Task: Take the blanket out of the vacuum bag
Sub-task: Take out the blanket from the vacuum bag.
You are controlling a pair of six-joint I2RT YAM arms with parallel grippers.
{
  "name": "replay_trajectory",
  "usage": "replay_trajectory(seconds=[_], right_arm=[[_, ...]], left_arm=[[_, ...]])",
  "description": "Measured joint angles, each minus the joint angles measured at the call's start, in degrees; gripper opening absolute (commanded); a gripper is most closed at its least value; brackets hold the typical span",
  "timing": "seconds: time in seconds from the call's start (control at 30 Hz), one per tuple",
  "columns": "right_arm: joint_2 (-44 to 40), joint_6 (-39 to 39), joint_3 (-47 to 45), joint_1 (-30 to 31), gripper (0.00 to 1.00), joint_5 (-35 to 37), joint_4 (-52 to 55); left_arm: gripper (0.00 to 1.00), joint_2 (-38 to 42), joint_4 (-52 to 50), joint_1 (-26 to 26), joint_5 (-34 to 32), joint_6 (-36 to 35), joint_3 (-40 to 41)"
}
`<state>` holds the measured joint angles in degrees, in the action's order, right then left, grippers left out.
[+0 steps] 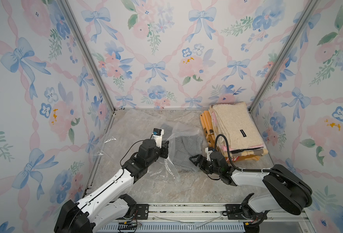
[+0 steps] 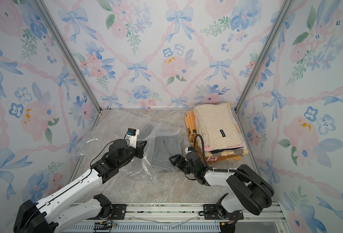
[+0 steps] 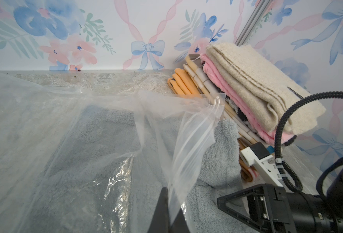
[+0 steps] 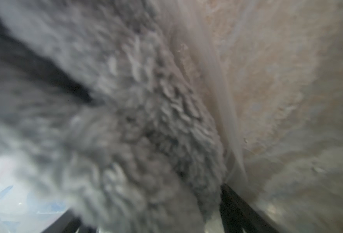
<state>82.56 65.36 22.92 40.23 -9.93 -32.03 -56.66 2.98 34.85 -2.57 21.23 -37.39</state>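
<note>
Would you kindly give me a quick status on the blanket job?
Left gripper shut on zip edge of clear crinkly plastic vacuum bag. Right gripper open at fluffy grey blanket, partly out of bag. Folded blanket stack close behind.

I get bright, even light in both top views; right wrist view badly blurred; glare patches on vacuum bag [image 3: 116, 177].

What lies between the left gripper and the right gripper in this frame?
The grey blanket, its end poking out of the vacuum bag, fills the stretch between the left gripper and the right gripper. Both top views show it.
</note>
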Motion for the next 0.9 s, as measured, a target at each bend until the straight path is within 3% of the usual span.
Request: replay_trajectory(seconds=[0.33, 0.47, 0.57, 0.8, 0.9], right_arm=[[4.5, -1.0, 3.0, -1.2, 0.86, -1.7, -1.8], [8.5, -1.5, 3.7, -1.5, 0.8, -2.8, -4.5], [10.9, -2.3, 4.9, -1.6, 0.67, -3.9, -7.1], [11.9, -5.6, 9.0, -3.1, 0.15, -7.6, -8.5], [11.5, -8.0, 12.2, -3.4, 0.0, -8.8, -6.8]], left_arm=[[0.0, 0.0, -0.1, 0.0, 0.0, 0.0, 0.0], [0.0, 0.0, -0.2, 0.0, 0.0, 0.0, 0.0], [0.0, 0.0, -0.2, 0.0, 0.0, 0.0, 0.0], [0.0, 0.0, -0.2, -0.1, -0.2, 0.0, 0.0], [0.0, 0.0, -0.1, -0.1, -0.2, 0.0, 0.0]])
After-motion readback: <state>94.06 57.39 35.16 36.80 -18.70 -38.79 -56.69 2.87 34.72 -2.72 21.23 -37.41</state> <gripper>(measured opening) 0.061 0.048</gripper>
